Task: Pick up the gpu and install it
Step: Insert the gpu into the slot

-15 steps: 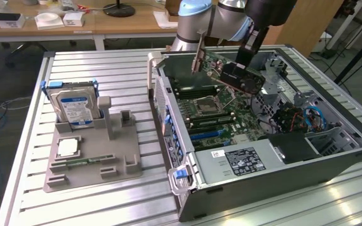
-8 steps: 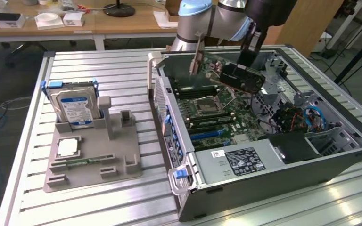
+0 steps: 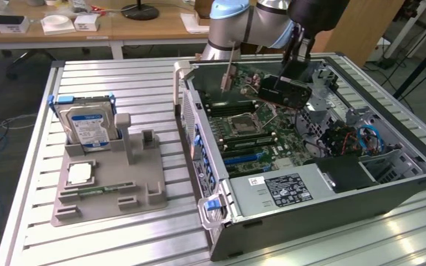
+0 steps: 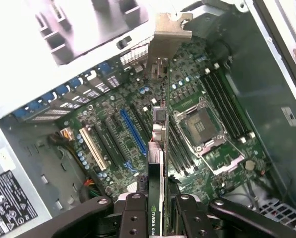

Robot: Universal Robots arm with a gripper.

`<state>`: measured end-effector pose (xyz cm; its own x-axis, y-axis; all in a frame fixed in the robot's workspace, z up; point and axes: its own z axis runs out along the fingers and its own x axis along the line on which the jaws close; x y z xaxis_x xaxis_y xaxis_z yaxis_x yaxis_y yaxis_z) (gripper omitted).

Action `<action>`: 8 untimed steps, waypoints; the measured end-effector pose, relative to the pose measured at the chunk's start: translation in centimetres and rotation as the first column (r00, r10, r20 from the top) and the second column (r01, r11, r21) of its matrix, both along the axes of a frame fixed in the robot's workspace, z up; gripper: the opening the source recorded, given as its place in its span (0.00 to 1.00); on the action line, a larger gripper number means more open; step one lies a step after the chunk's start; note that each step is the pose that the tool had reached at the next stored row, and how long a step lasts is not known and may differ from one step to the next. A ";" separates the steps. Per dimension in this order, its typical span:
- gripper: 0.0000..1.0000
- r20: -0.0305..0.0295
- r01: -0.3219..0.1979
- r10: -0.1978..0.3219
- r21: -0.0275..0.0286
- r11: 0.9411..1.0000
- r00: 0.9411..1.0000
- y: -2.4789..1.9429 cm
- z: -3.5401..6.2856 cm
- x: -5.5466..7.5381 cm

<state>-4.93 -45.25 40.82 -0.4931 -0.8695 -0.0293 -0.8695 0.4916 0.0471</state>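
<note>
Currently the gpu (image 3: 283,88) hangs tilted above the motherboard (image 3: 272,133) inside the open computer case (image 3: 309,221), toward the case's 12 o'clock end in the exterior view. Its silver bracket (image 3: 228,72) points toward 9 o'clock. The pincer (image 3: 293,72) is closed on the card's upper edge. In the wrist view its fingers (image 4: 133,213) sit on either side of the card, which is seen edge-on. The arm (image 3: 250,22) reaches in from 12 o'clock, with the wrist angled down into the case. Beneath the card, a blue slot (image 4: 133,131) lies to one side and the CPU socket (image 4: 202,124) to the other. Blue cables (image 3: 368,138) sit at the case's 3 o'clock side, apart from the card. The power supply (image 3: 279,191) occupies the 6 o'clock end. On the surface (image 3: 124,77), at 9 o'clock from the case, a grey holder (image 3: 109,188) carries an upright hard drive (image 3: 87,124), well apart.
</note>
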 end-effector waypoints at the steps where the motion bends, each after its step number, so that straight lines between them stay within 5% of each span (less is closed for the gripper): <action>1: 0.26 0.000 -0.015 0.015 0.000 1.000 1.000 0.00 0.00 0.0; 8: 0.26 0.000 -0.125 0.125 0.000 0.992 0.992 0.00 -0.04 0.0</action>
<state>-4.92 -45.25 40.78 -0.3810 -0.9241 -0.0292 -0.9240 0.3794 0.0471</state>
